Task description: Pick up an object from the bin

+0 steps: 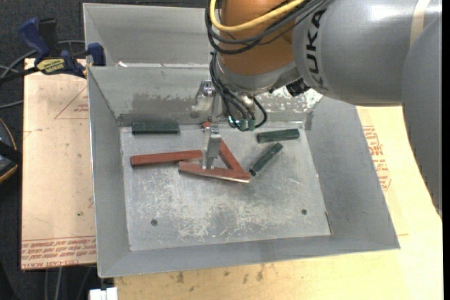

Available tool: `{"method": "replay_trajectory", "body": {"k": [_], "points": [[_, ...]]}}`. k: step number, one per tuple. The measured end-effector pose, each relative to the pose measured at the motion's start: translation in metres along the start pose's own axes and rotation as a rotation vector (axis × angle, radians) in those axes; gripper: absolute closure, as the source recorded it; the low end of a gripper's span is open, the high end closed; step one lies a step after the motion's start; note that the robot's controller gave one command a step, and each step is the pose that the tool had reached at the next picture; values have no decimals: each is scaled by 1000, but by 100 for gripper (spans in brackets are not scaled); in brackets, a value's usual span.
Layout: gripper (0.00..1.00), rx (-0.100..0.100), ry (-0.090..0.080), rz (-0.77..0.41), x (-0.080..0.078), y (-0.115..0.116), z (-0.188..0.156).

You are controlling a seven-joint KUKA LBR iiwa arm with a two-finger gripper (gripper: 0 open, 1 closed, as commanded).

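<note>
My gripper [211, 162] reaches straight down from under the orange wrist cover into the middle of the bin. Its tip sits at the spot where three red-brown bars meet. One red-brown bar [165, 159] lies flat to its left, pointing left. A second, paler red-brown bar [223, 175] lies just below the tip, slanting down to the right. A third red-brown bar [233, 159] runs diagonally from the tip to the lower right. Whether the tip touches any of them is hidden.
A dark green bar [155, 127] lies at the back left of the bin floor. Two more dark green bars [278, 135] [266, 159] lie to the right of the gripper. The arm and its cables cover the bin's back right.
</note>
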State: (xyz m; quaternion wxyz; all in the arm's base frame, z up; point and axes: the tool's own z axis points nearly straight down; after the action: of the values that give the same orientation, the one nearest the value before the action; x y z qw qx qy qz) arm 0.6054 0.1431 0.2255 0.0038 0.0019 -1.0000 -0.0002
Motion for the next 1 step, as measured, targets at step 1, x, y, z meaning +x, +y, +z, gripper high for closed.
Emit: {"method": "replay_trajectory", "body": {"k": [1], "points": [[0,-1,-8,3,-2,-1,-4]]}}
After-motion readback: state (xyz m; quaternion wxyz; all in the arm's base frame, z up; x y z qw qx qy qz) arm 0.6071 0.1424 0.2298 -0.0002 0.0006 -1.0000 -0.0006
